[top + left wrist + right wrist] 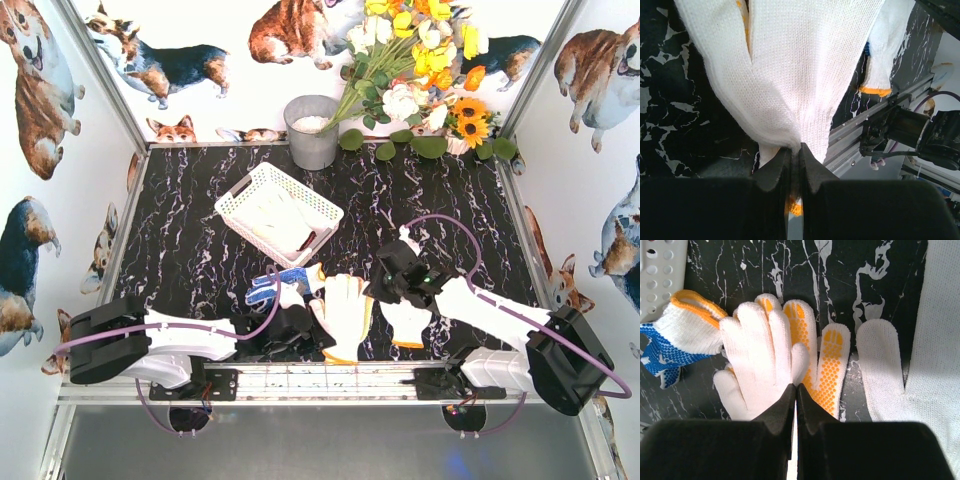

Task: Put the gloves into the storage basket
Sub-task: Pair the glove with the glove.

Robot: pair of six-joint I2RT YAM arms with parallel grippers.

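Observation:
The white lattice storage basket (248, 190) sits at centre left with one glove (283, 215) inside. On the table lie a blue-dotted glove (272, 286), a white glove over an orange-dotted one (345, 312), and another white glove (408, 322). My left gripper (316, 327) is shut on the cuff end of the white glove (800, 65); orange trim shows between its jaws (795, 150). My right gripper (385, 287) is shut, its tips (796, 388) right over the white glove (760, 350) and the orange-dotted glove (827, 365). I cannot tell whether it pinches any fabric.
A grey metal bucket (312, 130) and a bunch of flowers (420, 70) stand at the back. The aluminium rail (340, 375) runs along the near edge, close to the gloves. Patterned walls close in the left and right sides. The basket's corner shows in the right wrist view (660, 270).

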